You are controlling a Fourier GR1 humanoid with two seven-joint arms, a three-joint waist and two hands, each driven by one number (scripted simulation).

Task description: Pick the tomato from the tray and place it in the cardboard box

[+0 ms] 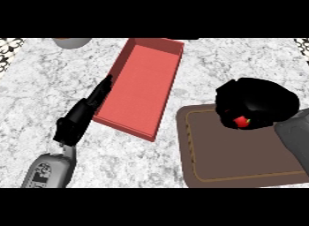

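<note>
Right side of the frame: the right hand [256,102] sits over the upper right corner of the dark brown rectangular tray [242,152], fingers curled down around the small red tomato [242,121], which peeks out beneath the palm with a speck of green on it. Whether the tomato rests on the tray or is lifted off it cannot be told from this angle. The grey forearm runs down and out at the right edge.

The tray fills the lower right, its lighter inset line tracing a border just inside the rim, and most of its surface lies bare below the hand. Its left edge stands near the lower corner of the red, open-topped rectangular box [141,86], with a narrow strip of speckled white marble bench [33,97] between them. The box lies tilted in the upper centre, its interior bare, its far end near the top of the frame.

The left hand [85,112] stretches along the box's left wall, fingers straight and together, pointing up and right, just beside or touching the wall. Wide open bench lies to its left. A grey round object [72,42] shows at the top left edge, cut off by the frame.
</note>
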